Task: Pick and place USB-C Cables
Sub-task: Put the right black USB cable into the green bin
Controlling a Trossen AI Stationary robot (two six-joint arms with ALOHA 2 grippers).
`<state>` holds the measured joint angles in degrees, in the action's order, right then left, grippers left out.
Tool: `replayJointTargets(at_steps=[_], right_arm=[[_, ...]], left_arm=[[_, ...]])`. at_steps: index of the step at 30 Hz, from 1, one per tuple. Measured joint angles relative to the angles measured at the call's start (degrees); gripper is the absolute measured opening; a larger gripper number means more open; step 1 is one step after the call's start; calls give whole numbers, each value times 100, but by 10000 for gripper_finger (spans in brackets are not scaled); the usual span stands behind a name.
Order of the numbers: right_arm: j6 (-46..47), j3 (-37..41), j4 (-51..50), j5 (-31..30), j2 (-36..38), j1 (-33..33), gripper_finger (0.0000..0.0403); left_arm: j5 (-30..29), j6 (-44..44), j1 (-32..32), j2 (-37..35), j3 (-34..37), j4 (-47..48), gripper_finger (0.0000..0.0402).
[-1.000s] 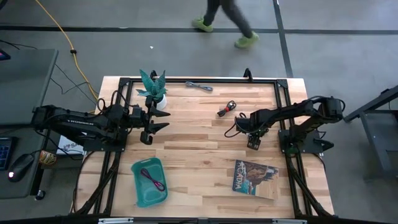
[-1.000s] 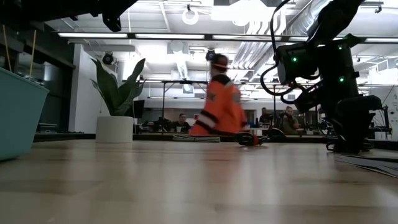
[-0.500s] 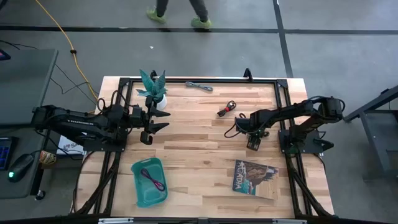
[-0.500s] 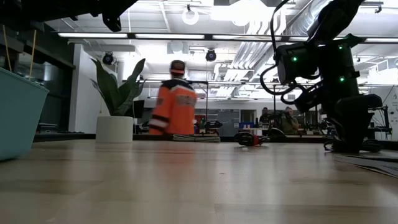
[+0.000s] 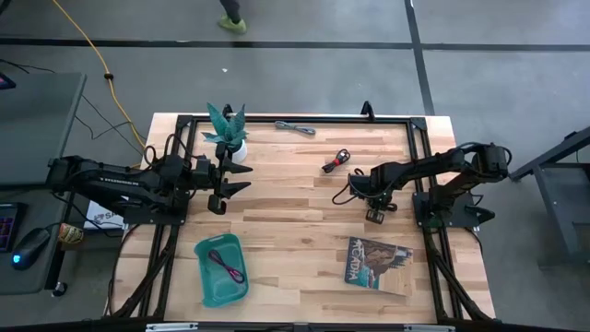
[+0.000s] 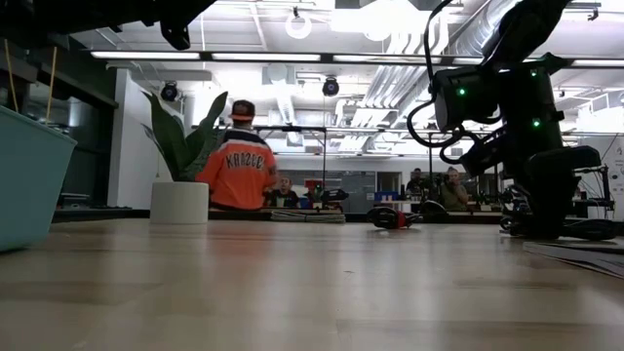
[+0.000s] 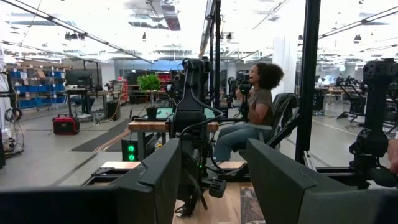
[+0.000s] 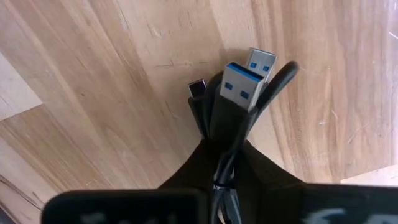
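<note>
My right gripper (image 5: 375, 216) (image 8: 221, 171) stands low over the table's right middle, shut on a black cable bundle (image 8: 231, 112) whose blue-tongued plugs and one small plug stick out past the fingers. A black-and-red cable (image 5: 336, 161) (image 6: 395, 216) lies on the wood farther back. At the far edge lies a grey cable (image 5: 295, 127), and a maroon cable (image 5: 226, 265) lies in the teal tray (image 5: 205, 277). My left gripper (image 5: 243, 180) (image 7: 211, 186) hovers open beside the plant, holding nothing. My right gripper pinches the black cable bundle between its two fingers just behind the plugs (image 8: 219, 148), several strands together. The fingers come from above, pointing down. The plug ends reach out beyond the fingertips close over the wood; whether they rest on the table I cannot tell.
A potted plant (image 5: 228, 136) stands at the far left, next to my left gripper. A book (image 5: 378, 263) lies near the front right. Black frame rails (image 5: 304, 118) border the table. A person (image 6: 239, 166) walks beyond the far edge.
My right gripper has shut: its fingers stood apart over the black cable a second ago and are now together on it. The arm has stayed in place. Behind the table a person has walked toward the left.
</note>
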<state>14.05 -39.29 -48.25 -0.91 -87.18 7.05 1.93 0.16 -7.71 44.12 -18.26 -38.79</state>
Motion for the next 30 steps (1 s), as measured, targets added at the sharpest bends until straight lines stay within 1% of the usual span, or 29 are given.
replayJointTargets(at_steps=[13, 15, 18, 23, 27, 30], right_arm=[[-80, -1, -57, 65, 47, 7, 18], [-42, -19, -167, 66, 165, -5, 17], [56, 2, -331, 0, 573, -82, 16], [264, 105, 248, -208, 1616, -355, 16], [349, 358, 1414, -355, 2437, -631, 16], [179, 626, 2620, -472, 2854, -801, 16]], left_arm=[[-1, 0, 1, 0, 0, 0, 163], [-1, 0, -1, 0, 0, 0, 163], [1, 0, 1, 0, 0, 8, 163], [1, 0, 1, 0, 0, 35, 163], [1, -11, -2, 0, 0, 40, 163], [1, -20, -1, 0, 0, 40, 163]])
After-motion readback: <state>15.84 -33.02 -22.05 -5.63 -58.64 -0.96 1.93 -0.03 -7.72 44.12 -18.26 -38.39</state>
